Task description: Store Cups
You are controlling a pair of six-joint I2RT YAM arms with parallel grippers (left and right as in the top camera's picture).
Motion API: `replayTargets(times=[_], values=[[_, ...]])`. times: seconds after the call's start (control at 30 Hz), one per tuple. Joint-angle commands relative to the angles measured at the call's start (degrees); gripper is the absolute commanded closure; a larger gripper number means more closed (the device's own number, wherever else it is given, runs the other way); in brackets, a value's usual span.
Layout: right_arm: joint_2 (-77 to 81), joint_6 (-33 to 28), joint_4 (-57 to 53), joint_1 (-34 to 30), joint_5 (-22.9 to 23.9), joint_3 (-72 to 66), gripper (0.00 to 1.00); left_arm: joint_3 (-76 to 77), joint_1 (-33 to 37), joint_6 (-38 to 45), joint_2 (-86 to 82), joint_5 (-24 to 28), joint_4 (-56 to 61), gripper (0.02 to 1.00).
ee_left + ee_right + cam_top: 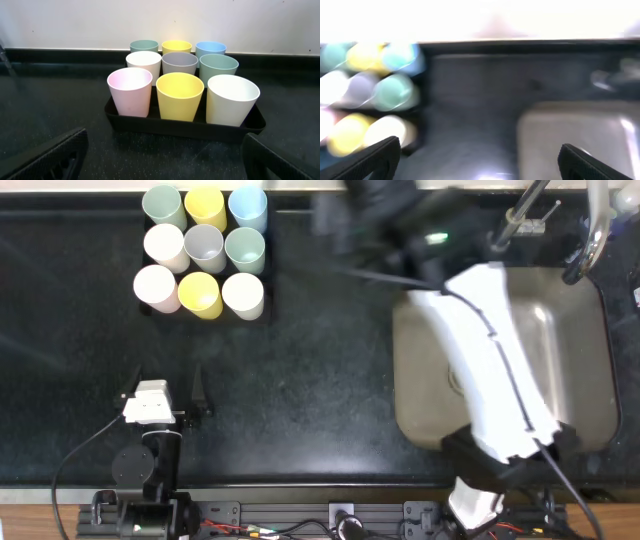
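Nine cups [204, 250] stand upright, three by three, in a black tray [185, 131], upper left of the top view. Probably light, stiff, smooth plastic; pinch one wall at the rim. Left gripper [162, 152]: fingers spread wide, empty, facing the tray. Right gripper [480, 160]: spread wide, empty, between tray and sink [560, 310]. No legible print.

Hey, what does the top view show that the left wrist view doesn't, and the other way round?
The top view adds the steel sink, the faucet and the right arm across the sink. The left wrist view adds the white wall behind the tray and the cups' sides. Shared: the black tray holding nine cups in three rows, the black counter, and the open left claw.
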Motion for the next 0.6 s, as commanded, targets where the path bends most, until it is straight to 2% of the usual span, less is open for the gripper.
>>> replayTargets(times=[0.03, 0.1, 0.2, 0.33, 0.47, 0.6], values=[[-6.8, 3.2, 1.8, -5.7, 4.9, -8.1, 0.001, 0.0, 0.4, 1.2, -0.7, 0.5, -0.1, 0.018], [-12.2, 2.4, 6.3, -8.2, 4.0, -16.1, 0.001, 0.0, 0.4, 1.2, -0.7, 0.5, -0.1, 0.018], [-22.6, -0.5, 17.0, -12.8, -1.5, -33.5, 0.003, 0.0, 0.4, 1.2, -0.7, 0.5, -0.2, 0.02], [-37.6, -1.7, 30.1, -16.1, -4.7, -56.3, 0.005, 0.0, 0.4, 1.2, -0.7, 0.5, -0.1, 0.018], [-50.0, -1.7, 36.5, -19.4, -3.0, -71.5, 0.003, 0.0, 0.4, 1.2, -0.7, 0.5, -0.2, 0.018], [-61.4, -2.8, 42.1, -19.8, 0.5, -81.5, 0.003, 0.0, 0.4, 1.2, -0.7, 0.5, -0.2, 0.018]])
